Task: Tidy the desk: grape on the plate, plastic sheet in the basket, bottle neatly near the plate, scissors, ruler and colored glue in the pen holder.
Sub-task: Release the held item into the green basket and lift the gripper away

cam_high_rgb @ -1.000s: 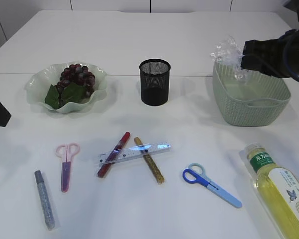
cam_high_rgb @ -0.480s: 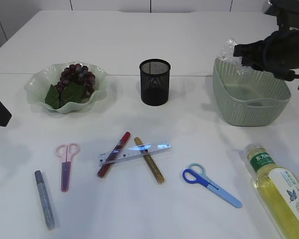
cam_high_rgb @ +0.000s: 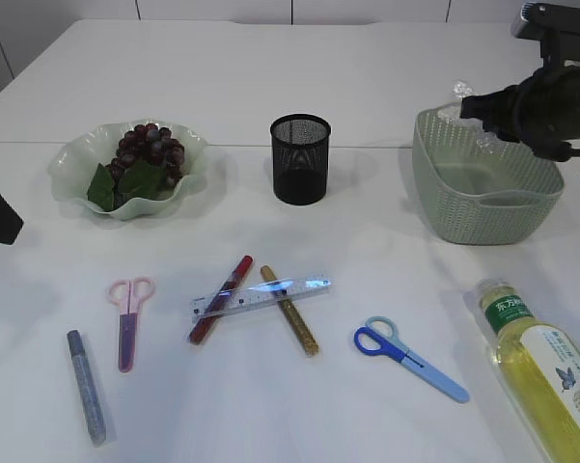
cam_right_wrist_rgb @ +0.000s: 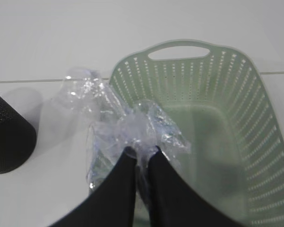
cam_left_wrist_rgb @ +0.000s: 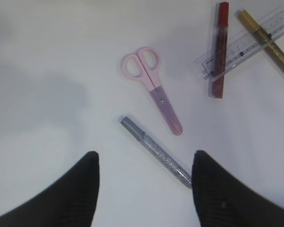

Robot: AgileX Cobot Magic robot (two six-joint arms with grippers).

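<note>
Right gripper [cam_right_wrist_rgb: 141, 153] jaws clamped on crumpled clear plastic sheet [cam_right_wrist_rgb: 118, 127], held over pale-green woven basket [cam_right_wrist_rgb: 236, 94] rim for drop; left gripper [cam_left_wrist_rgb: 144, 182] jaws apart, idle above counter

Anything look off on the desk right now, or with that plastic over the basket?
The plastic sheet, pinched in the right gripper, hangs over the basket's opening. The ruler lies askew across two glue sticks. The bottle lies on its side. Nothing spilled.
</note>
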